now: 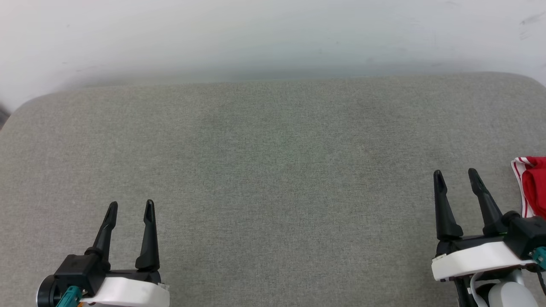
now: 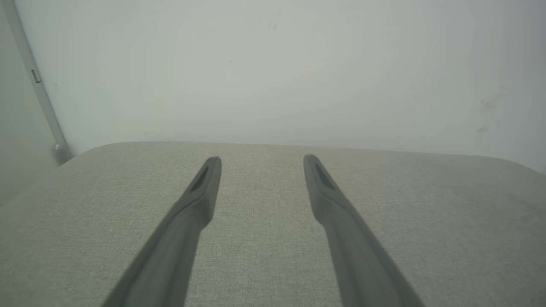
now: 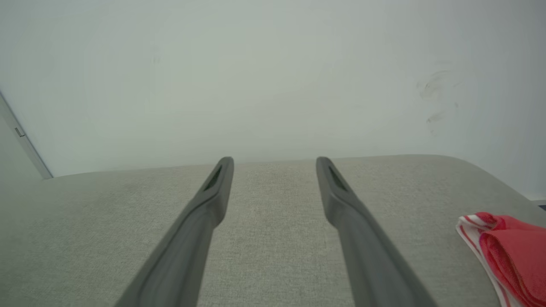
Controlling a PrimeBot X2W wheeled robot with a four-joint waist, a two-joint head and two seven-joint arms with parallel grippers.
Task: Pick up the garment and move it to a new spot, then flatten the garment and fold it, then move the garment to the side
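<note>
At the grey fabric surface's (image 1: 273, 162) right edge, the bunched red jersey garment (image 1: 536, 187) is laid near-to-far, striped trim (image 1: 517, 179) turned toward the right gripper (image 1: 455, 172); this and the left gripper (image 1: 131, 204) are held spread, empty.

Pad (image 1: 273, 170): grey woven fabric, flat, with rounded far corners. Wall (image 1: 273, 34): white, behind the pad's far edge at 12 o'clock. Marks (image 1: 529, 19): dark scuffs on the wall at 1 o'clock. Strip (image 2: 38, 85): pale, slanted, at 9 o'clock in the left wrist view.
</note>
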